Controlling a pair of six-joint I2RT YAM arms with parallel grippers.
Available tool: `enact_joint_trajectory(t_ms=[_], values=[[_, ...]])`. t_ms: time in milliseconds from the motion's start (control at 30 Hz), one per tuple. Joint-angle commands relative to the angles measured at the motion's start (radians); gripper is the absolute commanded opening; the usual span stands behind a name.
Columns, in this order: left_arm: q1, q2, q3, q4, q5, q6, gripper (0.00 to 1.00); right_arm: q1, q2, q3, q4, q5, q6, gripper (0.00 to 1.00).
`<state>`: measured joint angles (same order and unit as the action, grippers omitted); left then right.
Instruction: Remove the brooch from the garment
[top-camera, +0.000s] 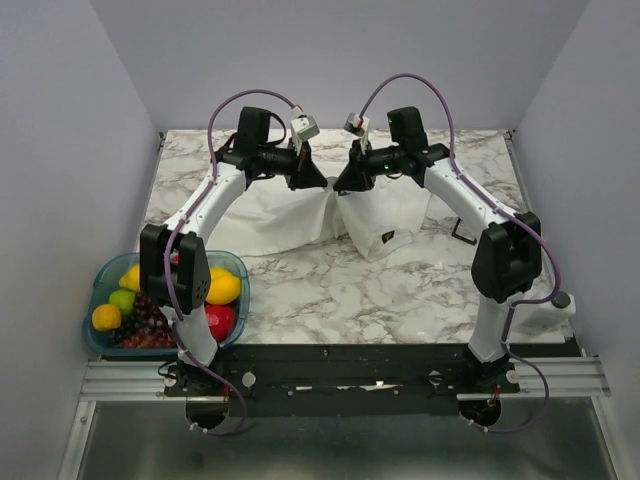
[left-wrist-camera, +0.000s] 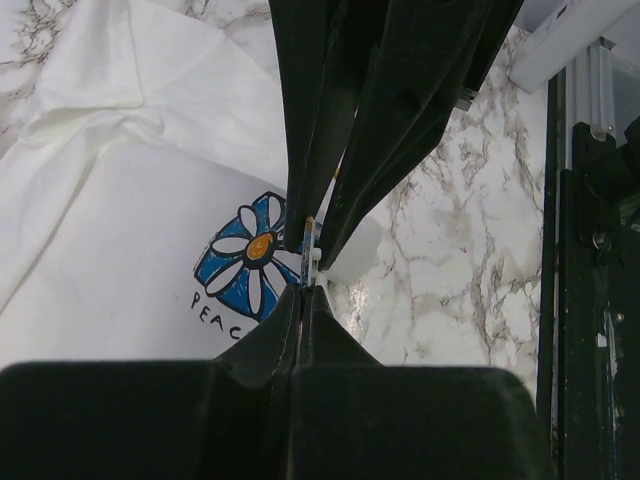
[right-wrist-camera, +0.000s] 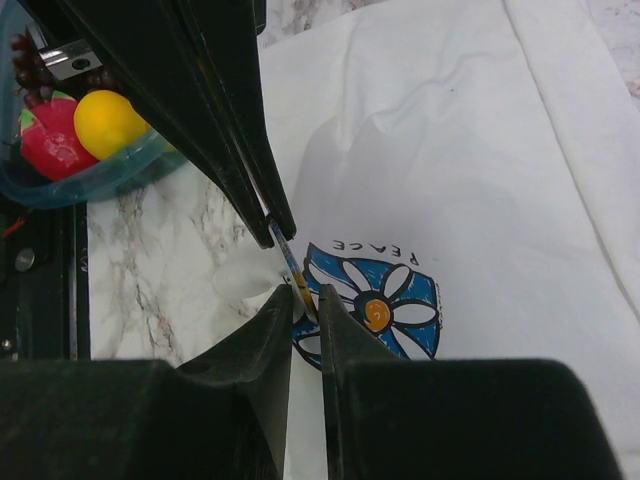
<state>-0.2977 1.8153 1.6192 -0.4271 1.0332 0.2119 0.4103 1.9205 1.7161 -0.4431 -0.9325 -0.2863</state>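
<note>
On my wrist feeds the brooch (right-wrist-camera: 288, 255) shows only as a thin, hard disc turned edge-on, with blue, yellow and white along its rim. It stands at the raised part of the garment (right-wrist-camera: 480, 150), right beside the flower print (right-wrist-camera: 375, 305). I cannot tell whether it is pinned to the cloth.

The left gripper (left-wrist-camera: 303, 292) has its dark, tapered fingers pressed flat together, pinching one end of the disc. The right gripper (right-wrist-camera: 303, 298) straddles the other end with a narrow slit between its fingers. I cannot tell whether its pads are touching the brooch.

The garment is soft white cloth, loosely creased, partly lifted off the glossy grey-veined marble table (top-camera: 420, 290). The print is a blue square with white petals, an orange-yellow centre and the word PEACE in black. A small dark diamond logo (top-camera: 388, 238) sits lower on the cloth, well apart from the grippers.

At the near left corner stands a translucent teal plastic bowl (top-camera: 100, 275) with rounded corners. It holds a smooth yellow fruit (top-camera: 224, 287), a red fruit (top-camera: 220, 320), a green fruit (top-camera: 122, 300) and a cluster of dark grapes (top-camera: 150, 325).
</note>
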Motion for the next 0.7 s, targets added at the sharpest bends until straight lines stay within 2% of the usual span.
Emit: enact_joint_trajectory(t_ms=[0, 267, 433, 567, 667], values=[[-0.012, 0.001, -0.010, 0.068, 0.071, -0.046, 0.00, 0.007, 0.028, -0.019, 0.066, -0.009, 0.088, 0.22], [-0.032, 0.007, -0.013, 0.099, 0.074, -0.078, 0.00, 0.007, 0.021, -0.036, 0.127, 0.153, 0.324, 0.25], [-0.043, 0.006, -0.015, 0.105, 0.077, -0.085, 0.00, 0.008, 0.032, -0.010, 0.118, 0.251, 0.387, 0.28], [-0.043, -0.001, -0.018, 0.093, 0.074, -0.075, 0.00, 0.008, 0.028, -0.015, 0.122, 0.209, 0.385, 0.31], [-0.043, -0.005, -0.015, 0.065, 0.056, -0.039, 0.00, 0.008, 0.000, -0.036, 0.119, 0.057, 0.230, 0.31]])
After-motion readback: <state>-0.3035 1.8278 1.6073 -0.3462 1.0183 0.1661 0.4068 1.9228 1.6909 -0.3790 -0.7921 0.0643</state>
